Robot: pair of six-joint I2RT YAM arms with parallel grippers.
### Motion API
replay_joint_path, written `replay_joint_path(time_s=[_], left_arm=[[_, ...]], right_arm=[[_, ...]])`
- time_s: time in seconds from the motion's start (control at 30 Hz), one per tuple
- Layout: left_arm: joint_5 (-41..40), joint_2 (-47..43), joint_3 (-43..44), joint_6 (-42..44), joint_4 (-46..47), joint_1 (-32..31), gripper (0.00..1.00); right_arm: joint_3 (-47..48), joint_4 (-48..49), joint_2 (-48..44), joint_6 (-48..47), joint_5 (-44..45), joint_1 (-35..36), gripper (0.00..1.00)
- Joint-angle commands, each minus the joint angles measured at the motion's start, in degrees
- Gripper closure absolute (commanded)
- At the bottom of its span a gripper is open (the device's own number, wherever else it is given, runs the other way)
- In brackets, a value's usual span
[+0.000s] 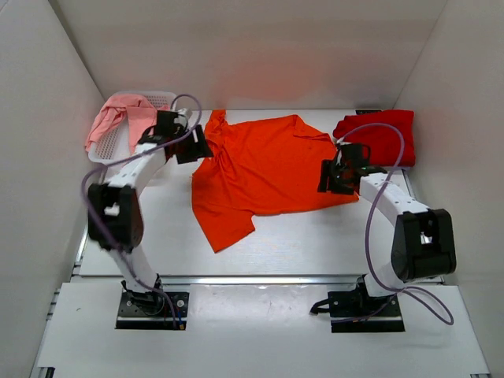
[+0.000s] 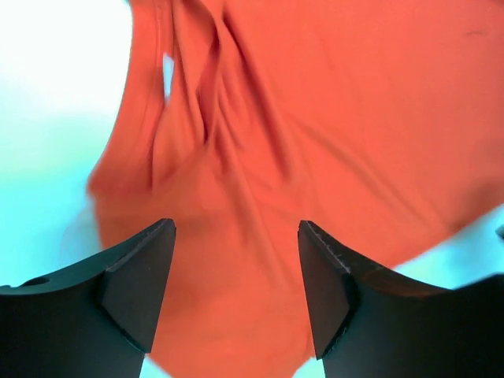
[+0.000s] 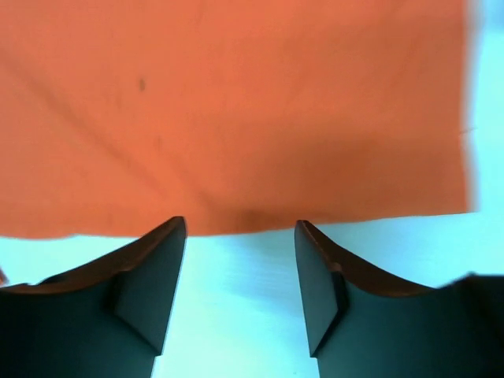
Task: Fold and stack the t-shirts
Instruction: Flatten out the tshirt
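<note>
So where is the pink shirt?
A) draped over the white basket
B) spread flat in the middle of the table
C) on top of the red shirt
A: the pink shirt hangs over the rim of the white basket at the far left; the orange shirt fills the middle.

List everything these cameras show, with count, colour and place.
bright orange cloth t-shirt: one, orange, spread wrinkled mid-table
dark red cloth t-shirt: one, red, far right table corner
pale pink cloth t-shirt: one, pink, draped over the basket's rim
white plastic mesh basket: one, white, far left corner
white table: one, white, under everything
white enclosure walls: three, white, left, back, right
purple cables: two, purple, looped along the arms
left arm: one, white and black, jaws open over the orange shirt's left edge
right arm: one, white and black, jaws open over its right edge
</note>
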Motion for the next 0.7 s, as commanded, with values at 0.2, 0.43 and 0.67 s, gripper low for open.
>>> replay_joint_path(time_s=[0.2, 0.43, 0.67], left_arm=[[1.11, -37.89, -45.52, -3.59, 7.30, -1.05, 0.23], [-3.18, -40.65, -51.43, -5.98, 7.22, -3.68, 0.21], [-4.69, -37.67, -54.42, -8.26, 10.12, -5.18, 0.22]], right_arm=[[0.26, -3.44, -4.33, -4.69, 2.71, -14.90, 0.40], [-4.42, -1.14, -6.80, -3.99, 1.74, -18.09, 0.38], [-3.28, 0.34, -2.76, -2.32, -0.72, -21.52, 0.37]])
